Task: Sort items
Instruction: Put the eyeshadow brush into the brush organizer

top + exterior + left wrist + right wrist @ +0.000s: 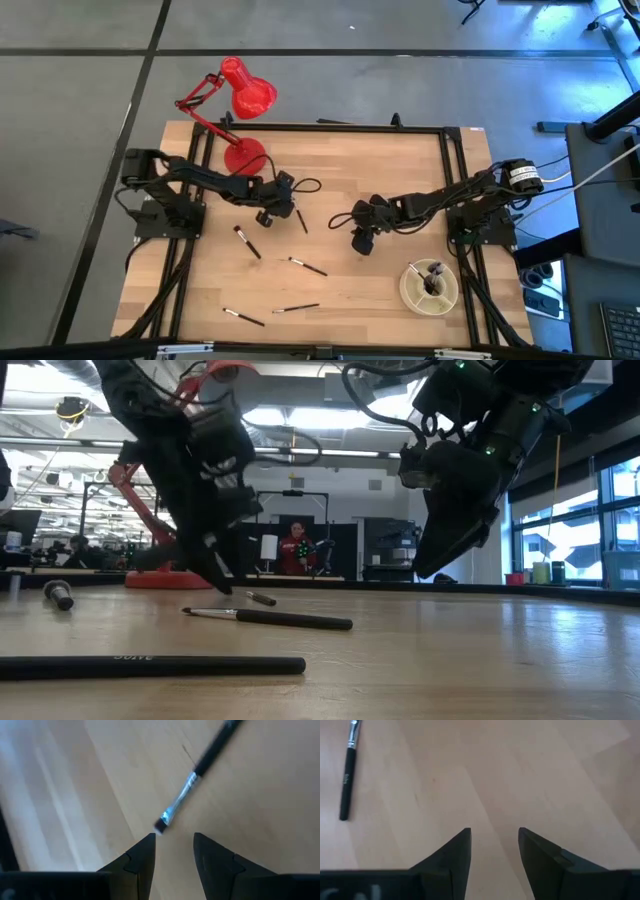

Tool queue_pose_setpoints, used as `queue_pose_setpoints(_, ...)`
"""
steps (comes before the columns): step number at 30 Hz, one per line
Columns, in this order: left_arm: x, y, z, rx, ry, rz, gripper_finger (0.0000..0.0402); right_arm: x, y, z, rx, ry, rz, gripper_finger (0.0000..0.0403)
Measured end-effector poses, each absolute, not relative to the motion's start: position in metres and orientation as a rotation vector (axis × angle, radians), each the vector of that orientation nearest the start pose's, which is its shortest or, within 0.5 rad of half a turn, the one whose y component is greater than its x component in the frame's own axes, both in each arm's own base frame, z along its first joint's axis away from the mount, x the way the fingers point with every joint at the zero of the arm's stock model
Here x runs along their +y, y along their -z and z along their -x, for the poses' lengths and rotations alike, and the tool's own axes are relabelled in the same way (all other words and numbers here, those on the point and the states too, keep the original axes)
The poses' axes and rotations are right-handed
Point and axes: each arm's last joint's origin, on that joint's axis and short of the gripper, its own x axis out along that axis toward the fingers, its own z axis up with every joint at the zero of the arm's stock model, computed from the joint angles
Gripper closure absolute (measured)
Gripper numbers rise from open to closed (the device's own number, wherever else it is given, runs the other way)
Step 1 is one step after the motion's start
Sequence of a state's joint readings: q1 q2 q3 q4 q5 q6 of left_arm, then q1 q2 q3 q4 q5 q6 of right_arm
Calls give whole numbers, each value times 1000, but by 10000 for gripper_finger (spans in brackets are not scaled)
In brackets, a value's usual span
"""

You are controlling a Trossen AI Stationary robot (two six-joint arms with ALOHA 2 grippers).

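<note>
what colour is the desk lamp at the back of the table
Red, shade and base alike; the lamp shows best in the high view.

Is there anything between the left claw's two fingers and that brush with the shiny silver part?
No. In the left wrist view, only bare wood lies between the left gripper and the brush. Its bristle tip sits just ahead of the open fingers, not touching them.

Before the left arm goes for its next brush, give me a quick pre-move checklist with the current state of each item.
1. Left gripper open and empty: ok.
2. Makeup brush just ahead of the left fingertips, lying flat on the table: ok.
3. That brush lined up between the left fingers: not ok, it lies slightly off to one side.
4. Right gripper open and empty over bare wood: ok.
5. Divided dish free of arms above it: ok.
6. Which dish compartment this brush belongs in: cannot tell.
</note>
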State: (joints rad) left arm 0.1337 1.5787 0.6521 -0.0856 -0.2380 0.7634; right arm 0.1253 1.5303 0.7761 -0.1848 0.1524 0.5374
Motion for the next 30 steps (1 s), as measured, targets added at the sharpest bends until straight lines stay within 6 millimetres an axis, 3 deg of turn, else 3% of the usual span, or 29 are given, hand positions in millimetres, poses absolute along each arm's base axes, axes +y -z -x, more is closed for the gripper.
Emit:
queue_pose_setpoints(5, 45, -118, -275, 1138, 52, -790, 272, 33, -165, -284, 900, 261, -388, 241)
queue_pose_setpoints(13, 47, -123, -283, 1127, 100, -863, 280, 38, -165, -283, 901, 251, -390, 241)
queue_pose_setpoints(20, 62, -116, -282, 1129, 127, -792, 325, 47, -165, -282, 906, 226, -380, 241)
queue_pose_setpoints(27, 62, -114, -282, 1142, 113, -790, 393, 56, -165, -280, 911, 199, -369, 241)
queue_pose_setpoints(30, 63, -114, -282, 1147, 99, -796, 397, 58, -165, -280, 912, 190, -365, 241)
